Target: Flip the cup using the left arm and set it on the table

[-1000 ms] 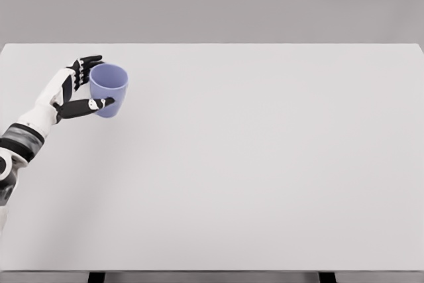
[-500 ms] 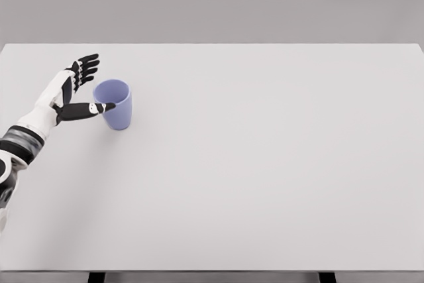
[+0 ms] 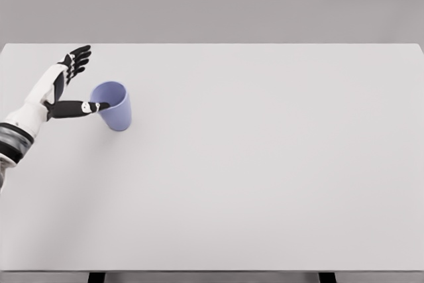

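At the far left of the frame the left arm comes in low and angles up toward the upper left, ending in the left hand [image 3: 61,87]. Its fingers [image 3: 78,57] are spread and pointing up and away, and the thumb sticks out sideways to the right, its tip at the rim of the cup [image 3: 112,106]. A second ago those fingers were wrapped round the cup and it hung tilted above the white surface [image 3: 265,164]; half a second ago it was already down and the hand had opened; now the hand has drawn back a little further left and nothing is held. From here I can't quite tell whether the thumb tip is touching the rim or just short of it.

Just right of the hand, still in the upper left of the frame, the lilac cup stands on the surface, mouth up, leaning perhaps a touch to the left, though that may be the viewing angle. I'd say the flip and the set-down are done, and what remains is only for the hand to come clear without nudging it.

No right arm shows anywhere.
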Controlling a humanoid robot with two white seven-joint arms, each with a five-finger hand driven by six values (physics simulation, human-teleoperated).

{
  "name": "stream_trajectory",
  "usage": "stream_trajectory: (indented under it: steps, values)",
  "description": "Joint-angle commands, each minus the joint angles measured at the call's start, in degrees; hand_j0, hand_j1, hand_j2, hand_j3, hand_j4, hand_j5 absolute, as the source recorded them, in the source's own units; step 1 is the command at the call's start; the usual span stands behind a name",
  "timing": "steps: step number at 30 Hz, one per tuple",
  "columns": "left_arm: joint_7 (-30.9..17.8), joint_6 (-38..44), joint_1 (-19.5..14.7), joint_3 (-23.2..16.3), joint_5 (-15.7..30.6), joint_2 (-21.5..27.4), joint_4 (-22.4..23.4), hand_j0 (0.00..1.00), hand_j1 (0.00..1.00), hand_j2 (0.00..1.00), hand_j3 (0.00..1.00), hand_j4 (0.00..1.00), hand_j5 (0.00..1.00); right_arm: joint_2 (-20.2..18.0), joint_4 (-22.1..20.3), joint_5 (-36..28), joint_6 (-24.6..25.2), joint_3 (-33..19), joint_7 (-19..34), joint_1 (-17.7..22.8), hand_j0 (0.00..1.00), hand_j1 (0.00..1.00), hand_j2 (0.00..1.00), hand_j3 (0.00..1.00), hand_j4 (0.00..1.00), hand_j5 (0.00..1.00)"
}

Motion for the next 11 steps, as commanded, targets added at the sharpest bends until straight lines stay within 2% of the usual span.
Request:
stream_trajectory:
  steps: [1,2,5,7,11]
  values:
    - [0.01,-1.60,0.00,0.09,-0.18,1.67,-1.03,1.00,1.00,1.00,1.00,1.00,1.00,0.00,0.00,-0.01,0.00,0.00,0.01,0.00,1.00,1.00,1.00,1.00,1.00,1.00]
    - [0.01,-3.36,0.00,0.09,-0.27,2.99,-1.21,1.00,1.00,1.00,1.00,1.00,1.00,0.00,0.00,-0.01,0.00,0.00,0.01,0.00,1.00,1.00,1.00,1.00,1.00,1.00]
    - [-0.08,-13.11,0.17,-0.35,-0.53,10.90,-1.38,1.00,1.00,1.00,1.00,1.00,1.00,0.00,0.00,-0.01,0.00,0.00,0.01,0.00,1.00,1.00,1.00,1.00,1.00,1.00]
    - [-0.08,-14.79,0.88,0.09,-0.44,14.60,-2.00,1.00,1.00,1.00,1.00,1.00,1.00,0.00,0.00,-0.01,0.00,0.00,0.01,0.00,1.00,1.00,1.00,1.00,1.00,1.00]
    - [-0.08,-14.88,0.97,0.26,-0.44,15.83,-2.09,1.00,1.00,1.00,1.00,1.00,1.00,0.00,0.00,-0.01,0.00,0.00,0.01,0.00,1.00,1.00,1.00,1.00,1.00,1.00]
